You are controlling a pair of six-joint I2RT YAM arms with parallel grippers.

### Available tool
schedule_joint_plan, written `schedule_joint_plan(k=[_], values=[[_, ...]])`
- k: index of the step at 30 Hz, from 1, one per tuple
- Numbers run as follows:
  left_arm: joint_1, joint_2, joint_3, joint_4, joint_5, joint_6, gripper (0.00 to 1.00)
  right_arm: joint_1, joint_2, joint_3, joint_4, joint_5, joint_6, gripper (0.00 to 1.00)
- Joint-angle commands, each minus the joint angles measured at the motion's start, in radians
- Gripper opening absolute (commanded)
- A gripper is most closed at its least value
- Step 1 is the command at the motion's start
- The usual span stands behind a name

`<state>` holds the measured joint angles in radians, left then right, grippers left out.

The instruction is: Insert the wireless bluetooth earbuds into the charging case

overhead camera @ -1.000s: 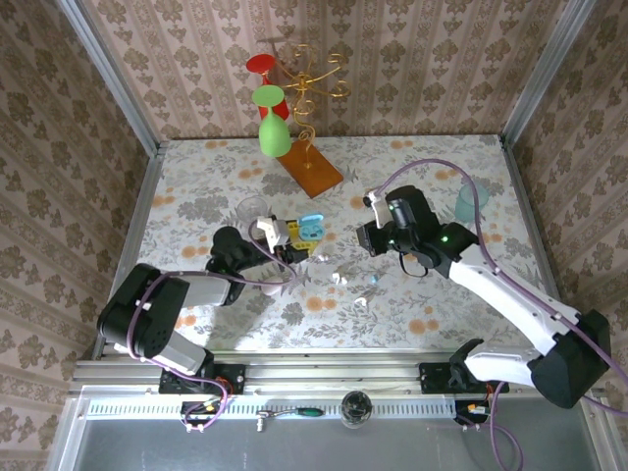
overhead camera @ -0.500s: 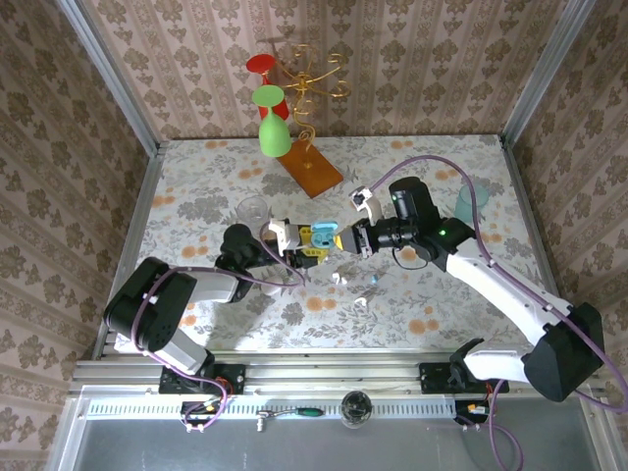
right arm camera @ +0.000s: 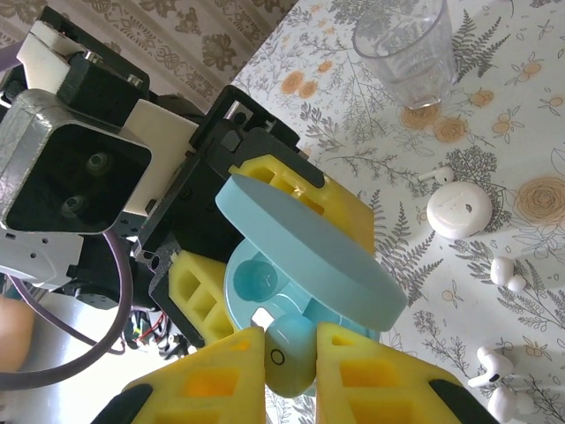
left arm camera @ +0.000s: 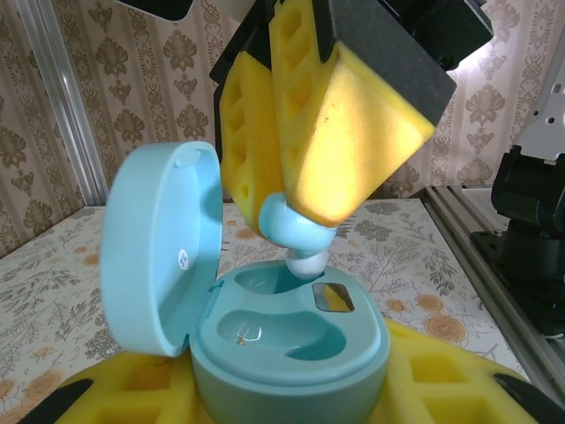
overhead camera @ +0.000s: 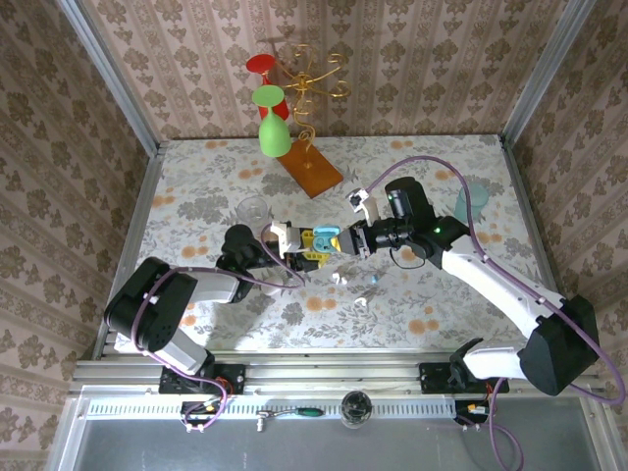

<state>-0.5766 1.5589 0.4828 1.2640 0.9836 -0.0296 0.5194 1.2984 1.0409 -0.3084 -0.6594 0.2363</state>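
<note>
Above the tabletop (overhead camera: 196,196), the right pincer (overhead camera: 344,242) has moved across to the left pincer (overhead camera: 301,248) within the last second. The left pincer clamps the open blue charging case (left arm camera: 291,344). The right pincer pinches a pale blue earbud (left arm camera: 296,231), its tip at a socket. Insertion appears imminent. The lid's sticker (left arm camera: 184,259) is unreadable.

Floral table (overhead camera: 412,167) w/ clear glass (right arm camera: 408,44), white case (right arm camera: 459,210), loose earbuds (right arm camera: 508,270).

Pale-blue earbud (left arm camera: 296,231) over open blue case (left arm camera: 291,371)
</note>
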Motion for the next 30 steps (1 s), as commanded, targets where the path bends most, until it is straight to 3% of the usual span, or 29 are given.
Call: schedule_joint_plan(k=[1,6,12,20,27,30], values=[[-0.005,-0.006,0.025,0.028,0.024,-0.004,0.34,-0.006,0.019,0.022,-0.003,0.006,-0.023,0.18],[-0.005,-0.009,0.028,0.027,0.033,-0.013,0.34,-0.007,0.025,0.018,-0.004,0.027,-0.02,0.24],[-0.001,-0.008,0.031,0.027,0.032,-0.012,0.34,-0.012,-0.01,0.012,-0.003,0.044,-0.013,0.41],[0.031,-0.016,0.02,0.028,0.012,-0.001,0.34,-0.087,-0.176,-0.109,0.039,0.014,-0.009,0.56],[0.071,-0.035,0.02,0.026,0.013,-0.02,0.34,-0.164,-0.199,-0.198,-0.077,0.284,0.103,0.56],[0.081,-0.031,0.029,0.026,0.022,-0.024,0.34,-0.164,-0.15,-0.22,-0.096,0.324,0.148,0.57]])
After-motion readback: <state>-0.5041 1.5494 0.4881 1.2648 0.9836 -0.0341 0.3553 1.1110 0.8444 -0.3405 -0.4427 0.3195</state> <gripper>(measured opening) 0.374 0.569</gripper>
